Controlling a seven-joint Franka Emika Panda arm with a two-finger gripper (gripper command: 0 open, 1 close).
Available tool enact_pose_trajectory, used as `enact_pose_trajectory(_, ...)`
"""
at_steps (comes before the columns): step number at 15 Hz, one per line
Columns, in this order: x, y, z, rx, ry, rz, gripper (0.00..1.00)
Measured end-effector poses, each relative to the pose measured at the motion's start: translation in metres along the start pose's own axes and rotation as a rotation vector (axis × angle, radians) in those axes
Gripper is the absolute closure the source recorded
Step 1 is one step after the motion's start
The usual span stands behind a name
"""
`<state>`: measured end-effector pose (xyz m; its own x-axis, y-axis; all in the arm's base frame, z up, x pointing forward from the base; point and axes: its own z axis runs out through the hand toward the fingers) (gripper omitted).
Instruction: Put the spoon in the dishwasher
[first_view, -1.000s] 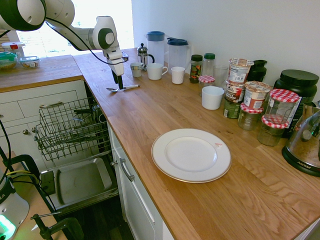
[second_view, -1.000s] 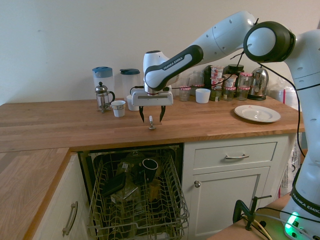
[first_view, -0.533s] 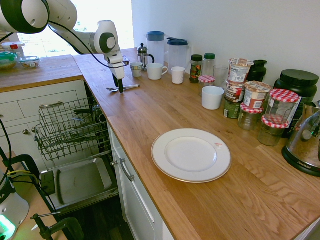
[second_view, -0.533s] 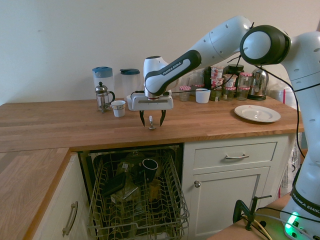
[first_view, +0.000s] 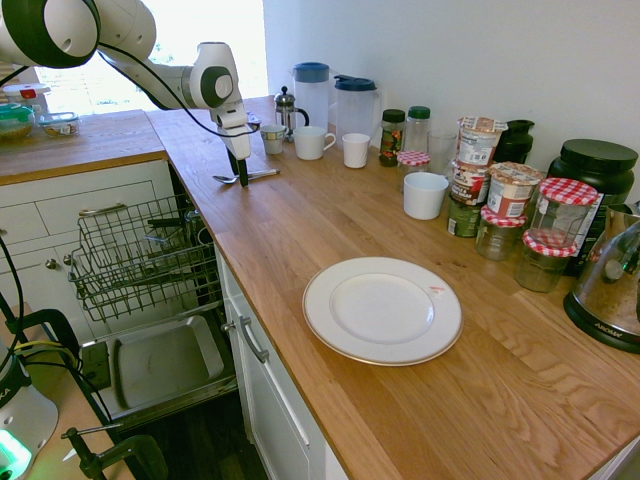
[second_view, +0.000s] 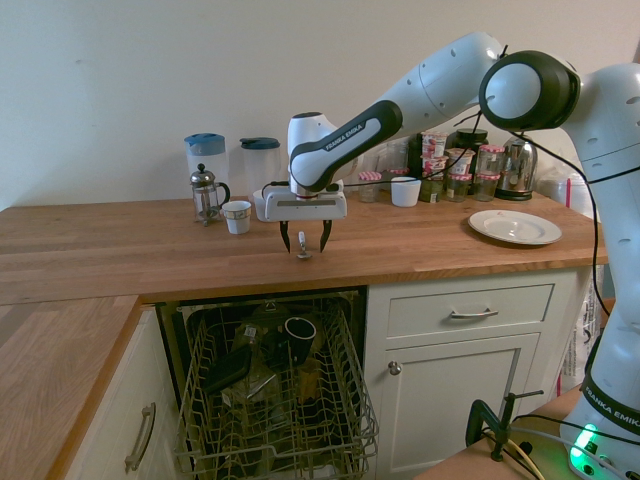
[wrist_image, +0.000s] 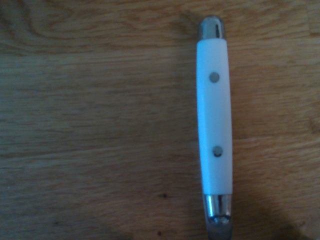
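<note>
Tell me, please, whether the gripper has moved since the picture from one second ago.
Yes: in the second exterior view, the gripper is now lower, its fingertips closer to the countertop.

And there was the gripper (second_view: 305, 245), fingers spread either side of the spoon (second_view: 303, 248) on the counter (second_view: 130, 240); the plate (second_view: 515, 227) sat at its three o'clock, the dishwasher (second_view: 275, 390) gaping at six!
</note>
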<state>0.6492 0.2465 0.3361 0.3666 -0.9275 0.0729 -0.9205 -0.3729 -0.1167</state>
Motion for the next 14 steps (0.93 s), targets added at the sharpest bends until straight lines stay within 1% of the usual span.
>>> enact_pose_trajectory(6, 0.009, -0.003, 0.001, -0.002, -0.006, -0.003, 1.00)
enact_pose_trajectory(14, 0.011, -0.023, 0.003, -0.001, -0.027, -0.045, 1.00)
